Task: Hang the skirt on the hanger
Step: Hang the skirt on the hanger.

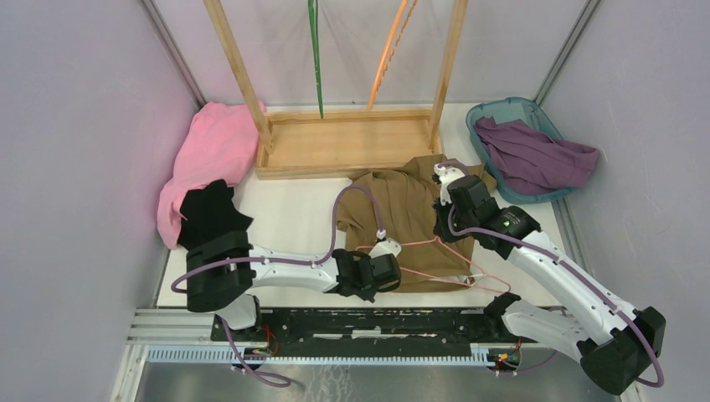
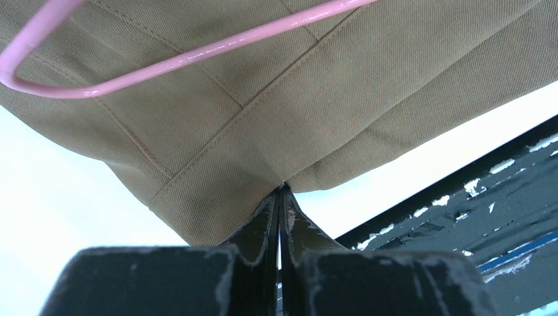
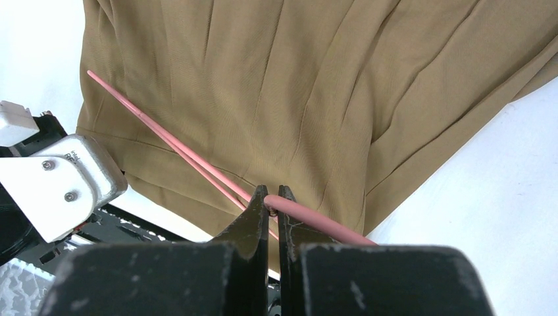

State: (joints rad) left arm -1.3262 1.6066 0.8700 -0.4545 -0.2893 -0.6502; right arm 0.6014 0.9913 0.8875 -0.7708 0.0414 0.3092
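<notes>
A tan skirt (image 1: 410, 209) lies on the white table, in front of the wooden rack. A pink wire hanger (image 1: 452, 261) lies across its near part. My left gripper (image 1: 387, 270) is shut on the skirt's near hem (image 2: 217, 197), and the hanger's curved end (image 2: 99, 82) shows above it in the left wrist view. My right gripper (image 1: 444, 224) is shut on the pink hanger (image 3: 309, 214) over the skirt (image 3: 316, 85); the hanger's thin wires (image 3: 177, 145) run off to the left.
A wooden rack (image 1: 343, 142) stands at the back with a green hanger (image 1: 316, 59) and an orange hanger (image 1: 390, 50) on it. Pink cloth (image 1: 209, 155) and black cloth (image 1: 209, 213) lie at the left. A teal basket (image 1: 536, 113) with purple cloth (image 1: 536, 155) is at the right.
</notes>
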